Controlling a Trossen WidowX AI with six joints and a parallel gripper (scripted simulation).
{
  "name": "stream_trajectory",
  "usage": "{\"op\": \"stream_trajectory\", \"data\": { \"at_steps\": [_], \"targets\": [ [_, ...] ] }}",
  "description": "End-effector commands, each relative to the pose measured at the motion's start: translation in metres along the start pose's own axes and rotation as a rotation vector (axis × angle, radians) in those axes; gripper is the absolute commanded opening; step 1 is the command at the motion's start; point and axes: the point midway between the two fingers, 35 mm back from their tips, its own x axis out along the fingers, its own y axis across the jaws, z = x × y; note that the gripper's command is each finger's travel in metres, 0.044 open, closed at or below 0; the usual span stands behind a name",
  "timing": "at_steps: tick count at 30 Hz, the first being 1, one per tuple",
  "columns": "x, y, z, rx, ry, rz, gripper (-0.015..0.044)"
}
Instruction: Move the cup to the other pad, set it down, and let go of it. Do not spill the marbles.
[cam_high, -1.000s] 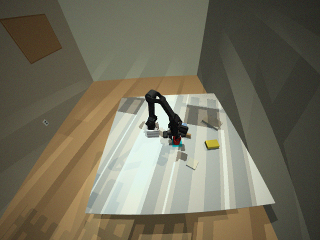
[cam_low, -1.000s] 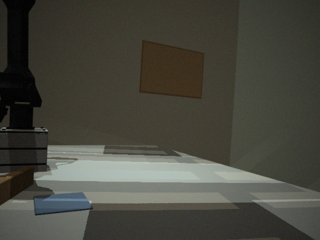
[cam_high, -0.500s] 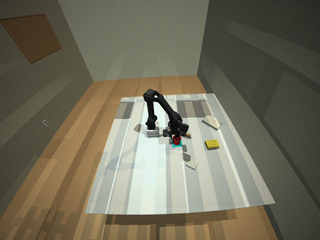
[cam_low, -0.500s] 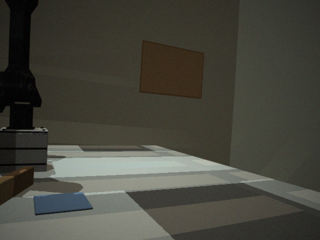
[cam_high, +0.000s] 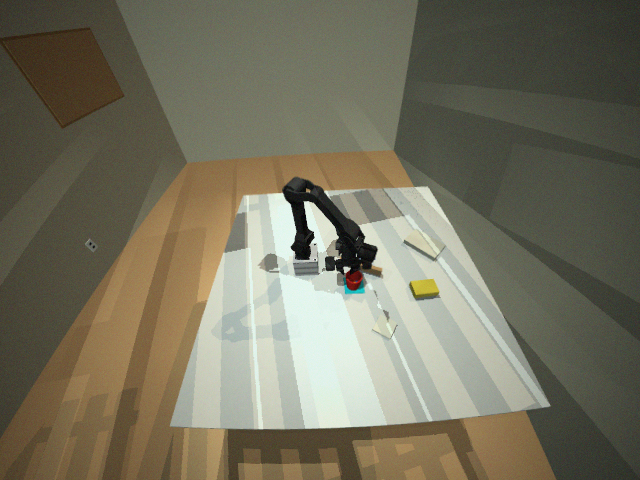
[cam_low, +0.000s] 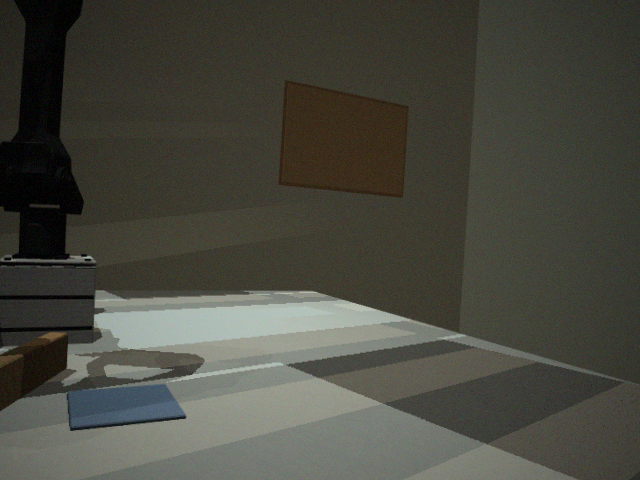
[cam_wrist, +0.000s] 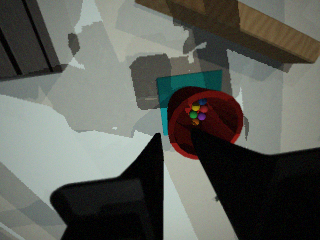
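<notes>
The red cup (cam_high: 354, 281) (cam_wrist: 231, 117) stands on the teal pad (cam_high: 355, 291) (cam_wrist: 190, 80), toward one corner of it in the wrist view. Several coloured marbles (cam_wrist: 197, 111) lie inside the cup. My gripper (cam_wrist: 175, 135) is partly open, with a clear gap between the fingertips. One fingertip is over the cup's mouth and the other is outside its rim; the cup's wall lies between them without being clamped. The blue pad (cam_low: 124, 408) lies bare in the exterior view; the arm hides it in the top view.
A long wooden block (cam_high: 373, 270) (cam_low: 49, 356) (cam_wrist: 240, 25) lies beside the teal pad, also near the blue pad. A yellow block (cam_high: 423, 287) and two flat pale pieces, one small (cam_high: 385, 327) and one larger (cam_high: 423, 243), lie farther off on the table.
</notes>
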Motion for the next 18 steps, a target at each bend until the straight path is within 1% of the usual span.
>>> {"op": "stream_trajectory", "data": {
  "at_steps": [1, 5, 13, 16, 17, 18],
  "targets": [
    [-0.0063, -0.0012, -0.0008, 0.004, 0.008, -0.007, 0.0128],
    [-0.0087, 0.0005, 0.0006, 0.003, 0.008, -0.007, 0.0128],
    [-0.0046, 0.0010, 0.0011, 0.000, 0.001, -0.002, 0.0338],
    [-0.0087, 0.0005, 0.0008, 0.000, 0.002, -0.002, 0.0416],
    [-0.0114, 0.0002, 0.0007, 0.000, 0.002, -0.003, 0.0440],
    [-0.0145, 0.0000, 0.0006, 0.000, 0.002, -0.003, 0.0440]
  ]
}}
